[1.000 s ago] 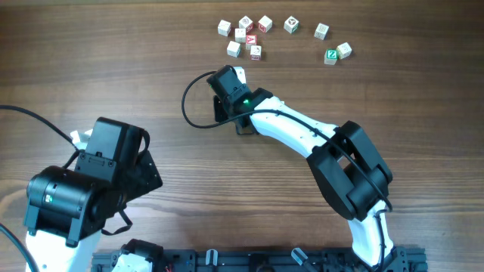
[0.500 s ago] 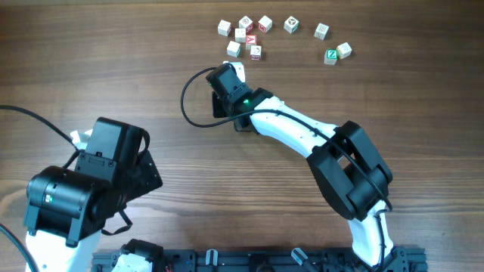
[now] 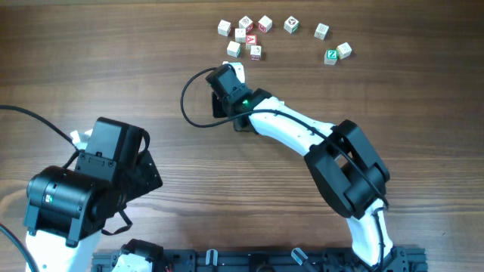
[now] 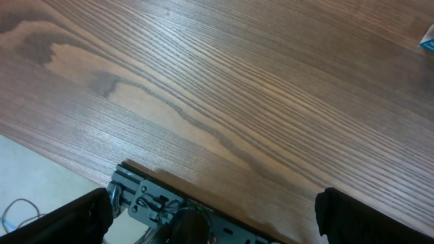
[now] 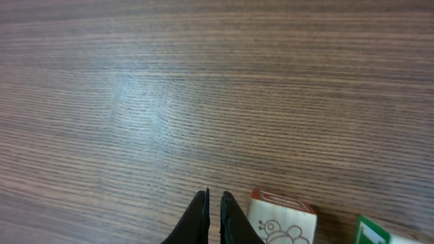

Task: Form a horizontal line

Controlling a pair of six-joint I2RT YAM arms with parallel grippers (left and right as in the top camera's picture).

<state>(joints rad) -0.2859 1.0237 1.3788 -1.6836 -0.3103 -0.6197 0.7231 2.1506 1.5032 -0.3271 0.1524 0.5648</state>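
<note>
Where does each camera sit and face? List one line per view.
Overhead: above the table, looking straight down; left arm, right arm, cubes show.
Left wrist: on the left arm, facing bare table; its open fingers at the bottom corners.
Right wrist: on the right arm, low over the table; shut right hand, cubes beside it.
Shared: overhead and right wrist both show cubes.

Dark wood-grain table (image 3: pixel 113 60) fills all views. Green-lettered cube (image 3: pixel 330 55) toward right end of scattered group at far side. Red-marked cube (image 3: pixel 250 41) in left cluster, second red-lettered cube (image 3: pixel 255 52) just beside it. Right wrist view: animal-picture cube (image 5: pixel 281 220) with red top edge at bottom of frame, green-faced cube corner (image 5: pixel 371 232) near its right. Black rail (image 3: pixel 265 261) along near table edge; pale floor (image 4: pixel 34 176) beyond it.
</note>
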